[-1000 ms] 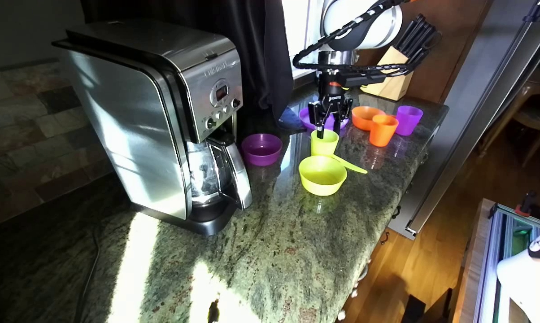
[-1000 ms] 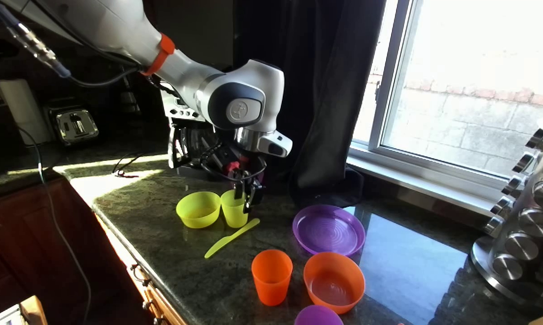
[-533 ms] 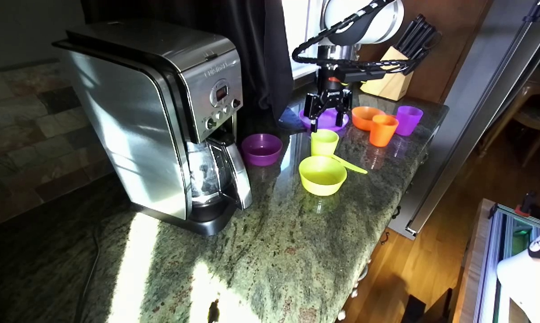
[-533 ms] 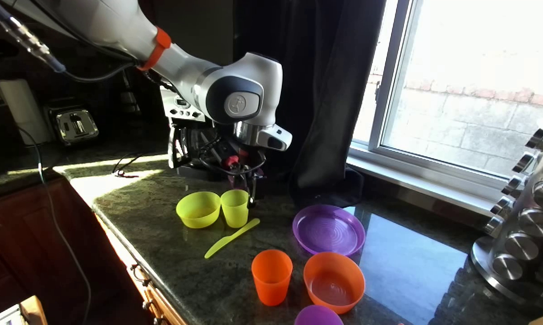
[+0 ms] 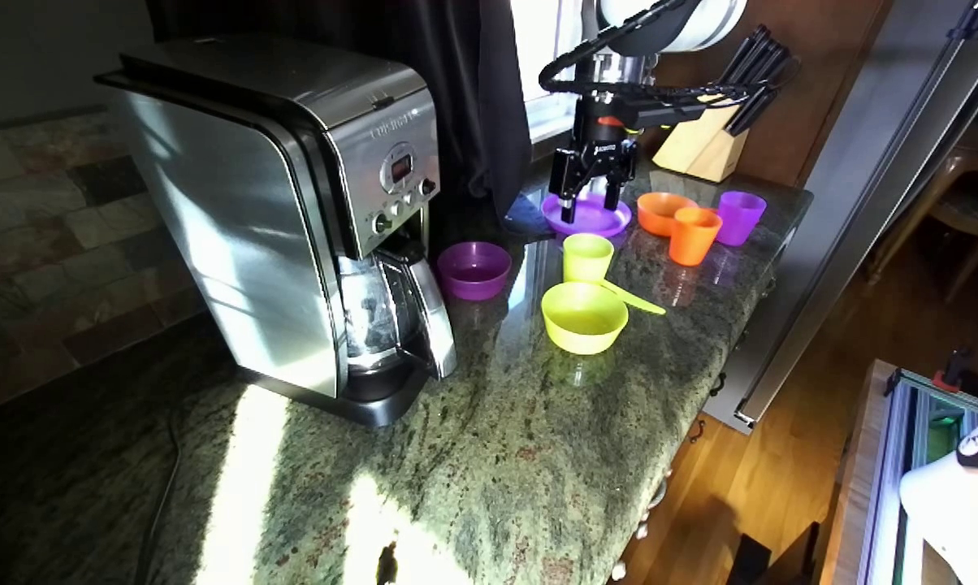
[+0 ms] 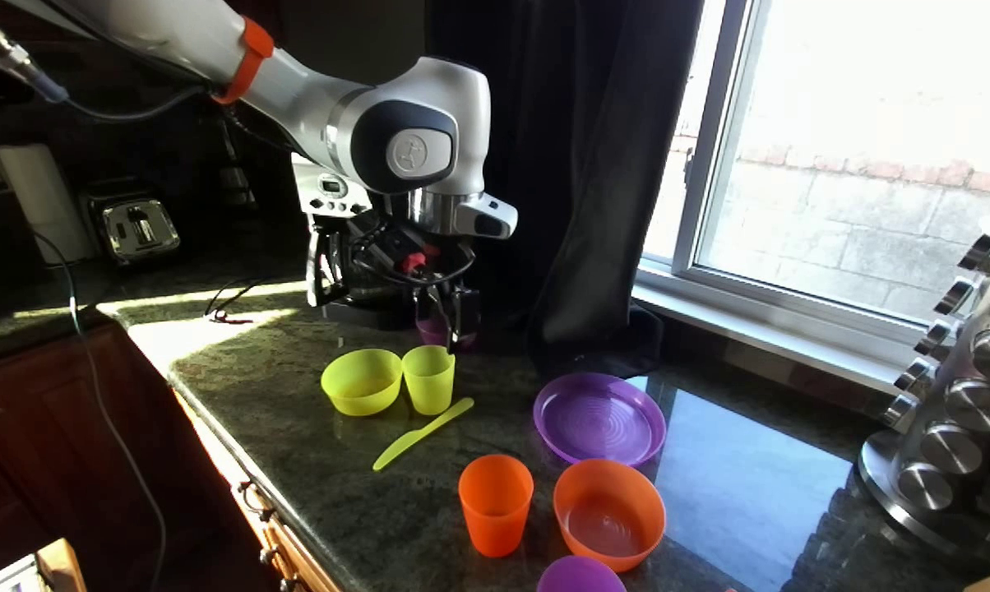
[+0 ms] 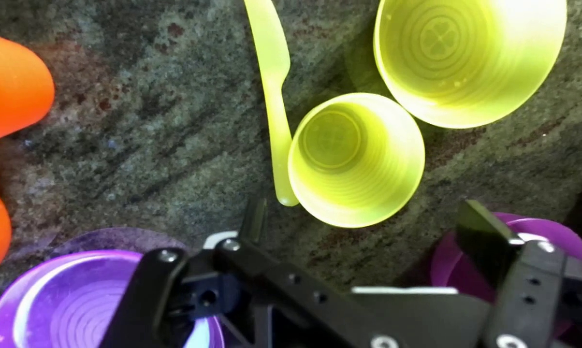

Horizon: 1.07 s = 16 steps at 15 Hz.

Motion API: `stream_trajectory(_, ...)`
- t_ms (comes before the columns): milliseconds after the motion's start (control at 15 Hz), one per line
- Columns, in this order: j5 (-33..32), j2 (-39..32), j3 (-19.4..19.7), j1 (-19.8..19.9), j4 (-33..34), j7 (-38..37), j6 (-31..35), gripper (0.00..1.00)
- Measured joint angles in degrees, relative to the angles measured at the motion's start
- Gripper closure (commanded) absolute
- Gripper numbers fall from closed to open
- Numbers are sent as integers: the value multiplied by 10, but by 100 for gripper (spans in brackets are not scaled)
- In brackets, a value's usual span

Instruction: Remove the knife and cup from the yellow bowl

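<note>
Knife point(image 7: 273, 92): flat on the table point(image 5: 521, 455), outside the yellow bowl point(image 5: 584, 329); handle end just beside the yellow cup point(image 7: 363, 179), though whether they touch I cannot tell.
Yellow cup: upright on the table, outside the yellow bowl and side by side with it; contact at the rims cannot be told.
Yellow bowl: upright on the table, its ringed floor visible in the wrist view.
End effector point(image 5: 590, 206): spread wide, raised above the table, near the yellow cup but apart from it; table surface shows between its jaws in the wrist view.
Orange cup point(image 6: 496, 510): upright, near the orange bowl point(image 6: 610, 522), which stands just beside the plate point(image 6: 599, 419).
Purple cup point(image 5: 739, 221): near the orange cup in both exterior views.
Purple bowl point(image 5: 473, 280): near the coffee maker point(image 5: 237, 211).
Knife block point(image 5: 704, 150): at the table's far end in an exterior view.
</note>
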<state>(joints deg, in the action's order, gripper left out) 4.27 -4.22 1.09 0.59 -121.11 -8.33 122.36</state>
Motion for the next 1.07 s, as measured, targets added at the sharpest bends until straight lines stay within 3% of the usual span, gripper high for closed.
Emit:
stream_trajectory(333,-27,53,-9,-7,-37,33,7,0)
stream_trajectory(1067,1,148,-15,-17,-141,67,112,0)
